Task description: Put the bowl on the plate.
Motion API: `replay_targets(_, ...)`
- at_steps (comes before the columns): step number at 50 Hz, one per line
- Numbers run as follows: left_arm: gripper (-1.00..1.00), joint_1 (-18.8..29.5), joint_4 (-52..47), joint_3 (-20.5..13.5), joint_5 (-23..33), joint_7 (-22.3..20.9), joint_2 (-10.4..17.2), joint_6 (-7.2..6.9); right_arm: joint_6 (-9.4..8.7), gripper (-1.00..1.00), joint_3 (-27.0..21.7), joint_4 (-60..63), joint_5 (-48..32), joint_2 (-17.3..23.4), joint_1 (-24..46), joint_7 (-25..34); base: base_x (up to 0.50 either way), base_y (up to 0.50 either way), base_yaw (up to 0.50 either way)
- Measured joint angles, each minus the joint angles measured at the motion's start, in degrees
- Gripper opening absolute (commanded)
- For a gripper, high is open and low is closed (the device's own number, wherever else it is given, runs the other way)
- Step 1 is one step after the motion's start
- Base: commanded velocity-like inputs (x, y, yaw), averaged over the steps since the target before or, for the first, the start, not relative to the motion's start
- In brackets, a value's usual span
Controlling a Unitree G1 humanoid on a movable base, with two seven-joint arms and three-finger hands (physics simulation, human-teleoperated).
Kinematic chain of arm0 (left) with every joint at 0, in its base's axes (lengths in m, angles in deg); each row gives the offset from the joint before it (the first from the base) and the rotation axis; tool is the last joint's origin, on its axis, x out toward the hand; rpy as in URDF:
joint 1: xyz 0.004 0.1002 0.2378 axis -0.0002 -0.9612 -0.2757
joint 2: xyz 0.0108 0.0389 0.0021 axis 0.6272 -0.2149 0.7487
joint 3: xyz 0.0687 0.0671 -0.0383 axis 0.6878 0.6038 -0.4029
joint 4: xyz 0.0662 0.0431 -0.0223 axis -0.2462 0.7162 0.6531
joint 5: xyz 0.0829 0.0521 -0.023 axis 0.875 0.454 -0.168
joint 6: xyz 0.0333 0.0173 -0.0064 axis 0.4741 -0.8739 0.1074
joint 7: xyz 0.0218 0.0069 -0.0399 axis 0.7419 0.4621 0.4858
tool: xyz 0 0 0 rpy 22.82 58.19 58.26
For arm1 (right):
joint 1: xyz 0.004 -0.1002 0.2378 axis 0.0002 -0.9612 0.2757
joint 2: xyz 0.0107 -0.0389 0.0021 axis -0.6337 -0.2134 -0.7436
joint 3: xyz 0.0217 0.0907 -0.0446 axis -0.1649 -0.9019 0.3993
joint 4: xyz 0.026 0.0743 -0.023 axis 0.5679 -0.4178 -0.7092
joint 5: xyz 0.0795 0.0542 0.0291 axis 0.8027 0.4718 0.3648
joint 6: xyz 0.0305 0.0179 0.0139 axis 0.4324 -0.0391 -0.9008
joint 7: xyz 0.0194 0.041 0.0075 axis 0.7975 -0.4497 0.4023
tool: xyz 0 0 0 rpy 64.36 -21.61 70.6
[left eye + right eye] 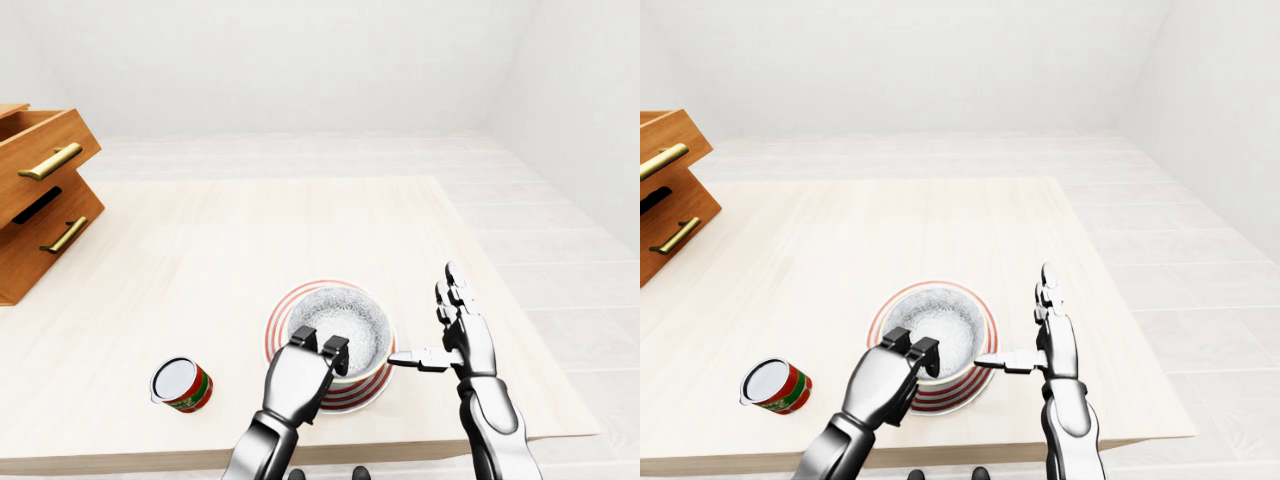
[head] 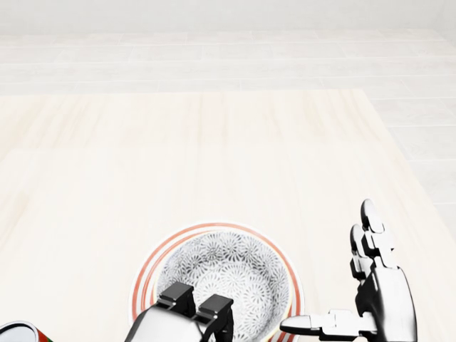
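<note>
Fingers [image 2: 204,305] of the left hand [image 1: 300,378] are hooked over the near rim of the bowl [image 2: 226,274], two dark tips curled down inside it, so that hand is clamped on the bowl's edge; the thumb is tucked out of sight beneath the silver palm. And look where the bowl is: the patterned grey-and-white dish sits a little right of the middle of the plate [image 2: 142,278], with the red rings showing wider on its left than on its right in the head view. The near part of the plate is hidden behind the hand, so I can't tell how the bowl meets it there. Over on the right, the right hand [image 1: 466,338] stands spread wide and holding nothing, fingers straight up, thumb stretched out level towards the plate, its tip just beside the striped edge; touching or not, I cannot tell. Everything rests on the pale wooden table [image 1: 250,230], close to its near edge. Left of the left hand in the left-eye view, well apart from the plate, there's a can [image 1: 182,385] with a red and green label and a pale top. Far out at the left edge sits a wooden drawer unit [image 1: 35,215] with brass handles, its upper drawer jutting out.
</note>
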Motion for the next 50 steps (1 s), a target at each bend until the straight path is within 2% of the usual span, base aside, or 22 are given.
replay_targets(8,-1.00,0.34,0.85,-0.16,0.02,0.40,-0.11,0.00,-0.73,1.00,0.00,0.69,-0.05,0.07,0.10,0.01,0.00,0.00,0.00)
replay_targets(10,-0.91,0.42,1.18,-0.22,0.01,0.56,-0.17,0.00,-0.95,1.00,0.00,0.86,-0.07,0.09,0.18,0.02,0.00,0.00,0.00)
replay_targets(15,-0.87,0.53,2.04,-0.40,0.05,0.96,-0.23,0.00,-1.31,1.00,-0.01,1.23,-0.13,0.15,0.42,0.06,0.00,0.00,0.00)
replay_targets(19,-0.70,0.62,2.59,-0.47,0.08,1.12,-0.32,0.00,-1.31,1.00,-0.04,1.34,-0.17,0.18,0.61,0.09,0.00,0.00,0.00)
replay_targets(24,-0.62,0.79,2.97,-0.57,0.27,1.18,-0.41,0.00,-1.31,1.00,-0.08,1.45,-0.22,0.20,0.81,0.12,0.00,0.00,0.00)
replay_targets(26,-0.50,0.84,3.05,-0.58,0.48,1.18,-0.45,0.00,-1.31,1.00,-0.10,1.44,-0.24,0.21,0.85,0.14,0.00,0.00,0.00)
replay_targets(31,-0.33,0.81,3.29,-0.58,0.68,1.22,-0.52,0.00,-1.31,1.00,-0.13,1.39,-0.25,0.18,0.81,0.17,0.00,0.00,0.00)
replay_targets(32,-0.22,0.80,3.35,-0.60,0.62,1.26,-0.54,0.00,-1.31,1.00,-0.14,1.37,-0.25,0.18,0.79,0.18,0.00,0.00,0.00)
replay_targets(34,-0.18,0.75,3.41,-0.54,0.66,1.39,-0.52,0.00,-1.31,1.00,-0.15,1.34,-0.25,0.16,0.74,0.20,0.00,0.00,0.00)
replay_targets(35,-0.09,0.73,3.44,-0.53,0.66,1.48,-0.52,0.00,-1.31,1.00,-0.15,1.33,-0.25,0.16,0.71,0.21,0.00,0.00,0.00)
replay_targets(48,-0.05,0.64,3.90,-0.76,0.68,2.21,-0.42,0.00,-1.31,1.00,-0.14,1.12,-0.22,0.09,0.55,0.26,0.00,0.00,0.00)
replay_targets(50,0.03,0.57,4.03,-0.80,0.65,2.34,-0.40,0.00,-1.31,1.00,-0.12,1.09,-0.21,0.08,0.52,0.26,0.00,0.00,0.00)
